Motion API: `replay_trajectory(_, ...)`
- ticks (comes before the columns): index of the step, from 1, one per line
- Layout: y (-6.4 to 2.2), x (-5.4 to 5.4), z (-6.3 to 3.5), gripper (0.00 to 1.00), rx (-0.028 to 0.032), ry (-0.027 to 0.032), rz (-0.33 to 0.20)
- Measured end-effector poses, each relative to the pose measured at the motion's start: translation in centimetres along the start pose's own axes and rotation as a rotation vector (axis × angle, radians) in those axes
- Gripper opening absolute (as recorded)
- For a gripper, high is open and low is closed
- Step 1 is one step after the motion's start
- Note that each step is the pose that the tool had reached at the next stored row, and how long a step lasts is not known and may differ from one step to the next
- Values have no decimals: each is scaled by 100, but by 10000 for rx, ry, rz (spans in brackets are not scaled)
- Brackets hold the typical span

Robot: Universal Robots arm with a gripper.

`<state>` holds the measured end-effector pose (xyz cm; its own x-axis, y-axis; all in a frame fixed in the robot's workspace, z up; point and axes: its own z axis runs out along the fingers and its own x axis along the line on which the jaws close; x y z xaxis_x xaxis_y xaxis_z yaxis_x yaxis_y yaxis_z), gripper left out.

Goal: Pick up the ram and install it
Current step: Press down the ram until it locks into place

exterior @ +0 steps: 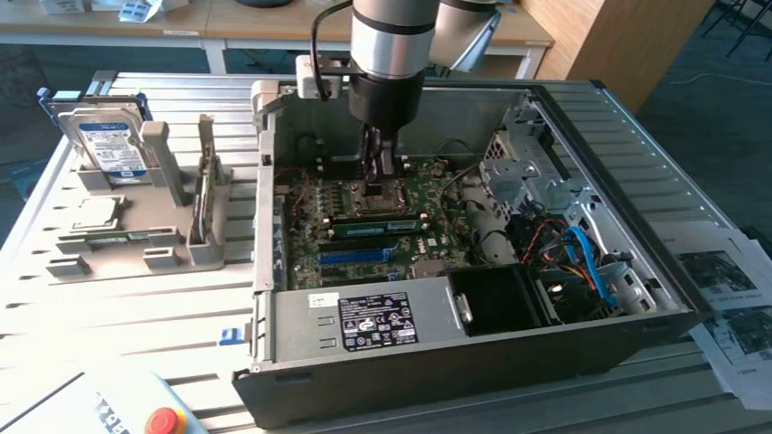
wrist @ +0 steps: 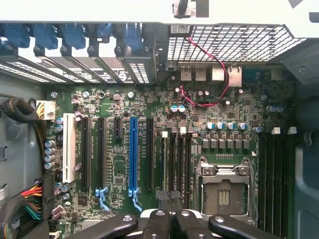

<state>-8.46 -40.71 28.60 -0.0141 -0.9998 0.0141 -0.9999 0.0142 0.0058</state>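
We see the gripper [exterior: 382, 177] lowered inside the open computer case [exterior: 652, 298], its jaws clenched and pointing down at the motherboard [exterior: 417, 237]. In the wrist view the gripper [wrist: 171, 217] sits pinched together directly over the memory slots [wrist: 177, 164], just beside the CPU socket [wrist: 223, 186]. The ram [exterior: 375, 219] lies seated in a slot just below the jaws (a green strip, lying flat along the board), apart from the fingertips. The blue slot [wrist: 132, 154] runs to one side of the jaws.

Exterior view high, oblique, wrist view close, both showing motherboard [exterior: 374, 212].
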Motion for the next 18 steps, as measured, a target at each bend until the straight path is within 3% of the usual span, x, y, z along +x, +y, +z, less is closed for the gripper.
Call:
replay_trajectory(5, -14, 3, -1, 10, -4, 2, -1)
replay_trajectory(18, -151, 23, -1, 10, -67, 2, -2)
